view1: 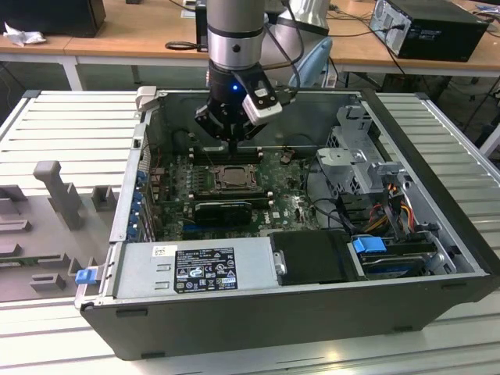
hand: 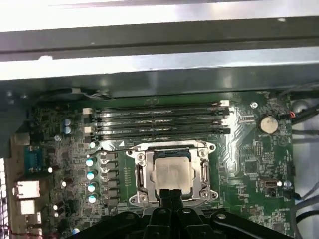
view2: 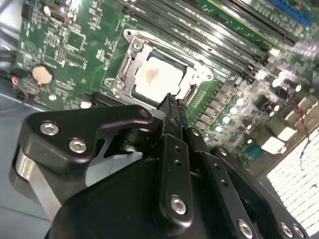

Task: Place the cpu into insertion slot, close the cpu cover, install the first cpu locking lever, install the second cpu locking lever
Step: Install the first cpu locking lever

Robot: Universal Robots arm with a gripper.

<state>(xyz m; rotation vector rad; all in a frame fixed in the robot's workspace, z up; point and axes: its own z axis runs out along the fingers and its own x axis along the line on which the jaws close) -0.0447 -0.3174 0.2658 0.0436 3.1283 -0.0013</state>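
an open dark grey metal computer case (view1: 312, 312) lies on a pale slatted metal table (view1: 70, 125). inside, a grey labelled box (view1: 195, 269) sits near a green circuit board (view1: 293, 207) with long black memory slots (hand: 159, 119) and a round silver coin battery (hand: 269, 124).

The computer case (view1: 312, 312) is being lit evenly from overhead; one metal wall (hand: 174, 62) is being washed out by glare (first wrist view), and the cpu (view2: 157, 79) is being overexposed.

Your gripper (hand: 172, 194) hides the near edge of the cpu (hand: 172, 171) and the cpu cover (hand: 169, 148) in both wrist views.
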